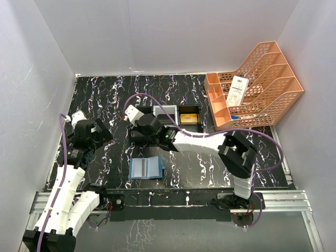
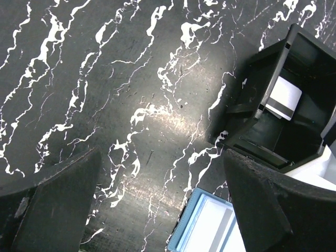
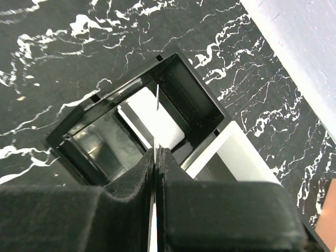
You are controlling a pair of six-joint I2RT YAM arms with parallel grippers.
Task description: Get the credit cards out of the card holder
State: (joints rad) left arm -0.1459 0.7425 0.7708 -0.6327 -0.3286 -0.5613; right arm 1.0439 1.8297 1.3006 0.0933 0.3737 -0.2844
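Observation:
The teal card holder [image 1: 146, 168] lies open on the black marbled table, pale pockets up; its corner shows in the left wrist view [image 2: 206, 226]. My right gripper [image 1: 137, 119] is shut on a thin credit card seen edge-on [image 3: 156, 113], held over the left compartment of the black-and-white tray [image 1: 157, 109]. A pale card [image 3: 167, 125] lies in that compartment; it also shows in the left wrist view [image 2: 283, 97]. A greyish card [image 1: 165, 113] and a gold card [image 1: 189, 118] lie in the other compartments. My left gripper [image 1: 98, 131] is open and empty, left of the holder.
An orange desk organizer [image 1: 262, 79] stands at the back right with a white barcoded slip [image 1: 239, 89] in it. White walls enclose the table on the left, back and right.

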